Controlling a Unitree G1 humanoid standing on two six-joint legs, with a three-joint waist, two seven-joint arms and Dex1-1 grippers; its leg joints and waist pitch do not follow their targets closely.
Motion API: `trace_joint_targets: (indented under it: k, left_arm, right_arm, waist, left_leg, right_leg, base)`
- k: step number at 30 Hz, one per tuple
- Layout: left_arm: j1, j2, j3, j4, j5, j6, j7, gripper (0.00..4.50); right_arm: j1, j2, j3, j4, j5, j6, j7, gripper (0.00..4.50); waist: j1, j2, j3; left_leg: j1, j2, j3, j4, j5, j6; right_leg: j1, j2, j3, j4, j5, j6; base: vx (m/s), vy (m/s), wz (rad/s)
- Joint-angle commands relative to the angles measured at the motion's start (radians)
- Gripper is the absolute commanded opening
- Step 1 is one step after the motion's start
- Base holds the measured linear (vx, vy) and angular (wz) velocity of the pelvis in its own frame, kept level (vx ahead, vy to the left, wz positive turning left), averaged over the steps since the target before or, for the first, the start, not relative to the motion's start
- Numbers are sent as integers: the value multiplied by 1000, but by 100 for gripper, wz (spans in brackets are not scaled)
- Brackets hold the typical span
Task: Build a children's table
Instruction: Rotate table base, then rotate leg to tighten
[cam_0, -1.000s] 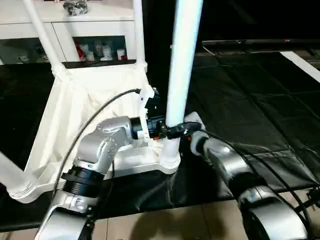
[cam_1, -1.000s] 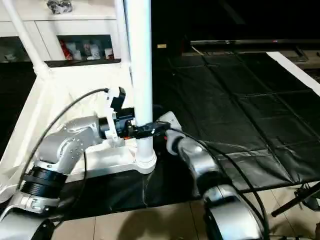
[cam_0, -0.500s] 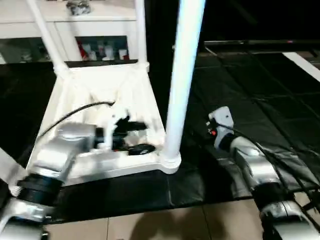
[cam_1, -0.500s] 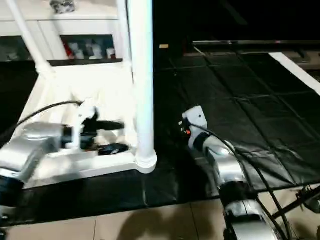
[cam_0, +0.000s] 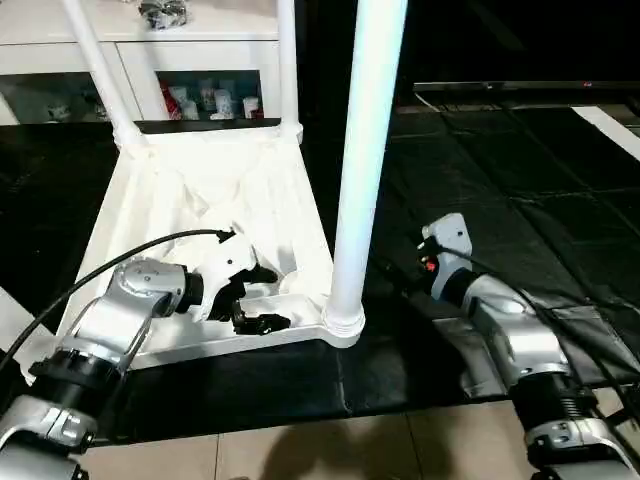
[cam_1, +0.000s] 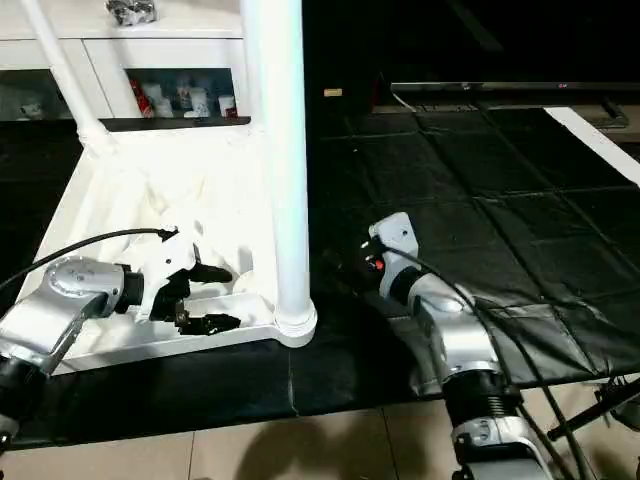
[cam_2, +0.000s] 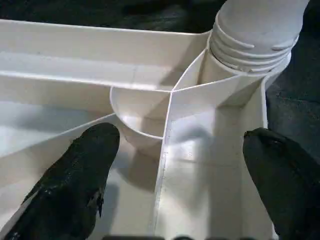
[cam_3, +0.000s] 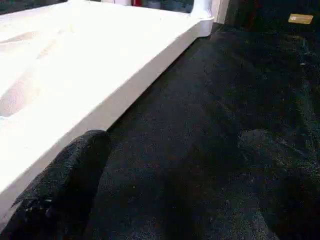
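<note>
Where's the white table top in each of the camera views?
Left eye view: table top, left of centre, underside up.
Right eye view: left half, underside up.
Left wrist view: its ribbed underside, close up.
Right wrist view: its side edge, along the mat.
Shared landmark: black mat.

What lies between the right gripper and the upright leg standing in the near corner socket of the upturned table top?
Only bare black mat separates the right gripper from the leg, seen in the left eye view; the right wrist view shows the same mat beside the table top.
</note>
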Motion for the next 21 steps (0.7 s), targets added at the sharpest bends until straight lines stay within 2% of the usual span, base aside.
trace_joint_targets:
  k: [1, 5, 8, 9, 11, 13, 15, 16, 18, 19, 21]
  left_arm:
    - [-13, -2, -10, 16, 18, -17, -8, 448]
    - [-23, -7, -17, 41, 31, -36, -10, 448]
    - [-30, -2, -33, 63, 54, -62, -18, 448]
    - [-39, 1, -46, 82, 67, -76, -37, 448]
    - [-44, 3, -51, 92, 74, -84, -44, 448]
    - [-61, 5, -63, 127, 97, -108, -52, 448]
    - [-73, 0, -64, 148, 98, -110, -57, 448]
    - [-79, -4, -56, 141, 74, -78, -84, 420]
    - [-79, -10, -42, 125, 45, -47, -100, 412]
    - [-80, -18, -24, 110, 16, -16, -107, 412]
    - [-86, -34, 8, 102, -24, 17, -102, 400]
  right_arm:
    - [15, -5, -3, -26, 16, 37, -4, 450]
    - [19, 3, -13, -43, 42, 50, 16, 450]
    - [38, -33, 37, -54, 16, -9, 112, 450]
    - [43, -38, 33, -67, 38, 12, 137, 450]
    - [45, -49, 41, -72, 28, 6, 141, 450]
    - [52, -88, 68, -107, 26, 80, 178, 450]
    - [62, -111, 80, -132, 39, 108, 226, 450]
    - [73, -134, 93, -146, 30, 101, 254, 450]
    - [80, -146, 97, -150, 26, 91, 268, 450]
    - [86, -154, 95, -153, 27, 86, 277, 450]
    - [93, -163, 89, -155, 23, 76, 280, 450]
  waist:
    - [5, 4, -63]
    - [5, 2, -63]
    - [7, -1, -63]
    - [9, -3, -62]
    - [9, -2, -62]
    - [11, 0, -63]
    - [11, -1, -63]
    - [15, 10, -63]
    - [15, 2, -65]
    - [16, 9, -65]
    - [18, 5, -65]
  left_leg:
    - [2, 21, -6, -71, -194, 14]
    - [0, 21, -6, -71, -195, 14]
    - [-1, 23, -7, -70, -194, 20]
    - [-1, 21, -6, -70, -192, 27]
    - [-2, 22, -7, -70, -185, 27]
    - [-2, 21, -7, -68, -179, 26]
    - [-2, 19, -6, -68, -178, 30]
    - [-1, 22, -7, -68, -180, 29]
    - [-2, 22, -6, -67, -185, 26]
    - [-1, 22, -7, -67, -185, 25]
    - [0, 22, -4, -65, -187, 25]
  right_leg:
    - [58, -70, 62, -77, -263, -164]
    - [59, -71, 62, -78, -269, -164]
    - [59, -72, 61, -78, -269, -160]
    - [60, -71, 61, -79, -273, -157]
    - [59, -72, 61, -79, -275, -156]
    - [61, -71, 62, -78, -271, -155]
    - [62, -68, 60, -79, -273, -151]
    - [62, -72, 61, -78, -271, -154]
    - [63, -72, 59, -79, -270, -162]
    - [61, -73, 59, -79, -269, -165]
    - [60, -72, 60, -80, -259, -182]
  base:
    - [0, 0, 0]
    - [0, 0, 0]
    - [0, 0, 0]
    - [0, 0, 0]
    - [0, 0, 0]
    - [0, 0, 0]
    - [0, 0, 0]
    - [0, 0, 0]
    - [0, 0, 0]
    - [0, 0, 0]
    - [0, 0, 0]
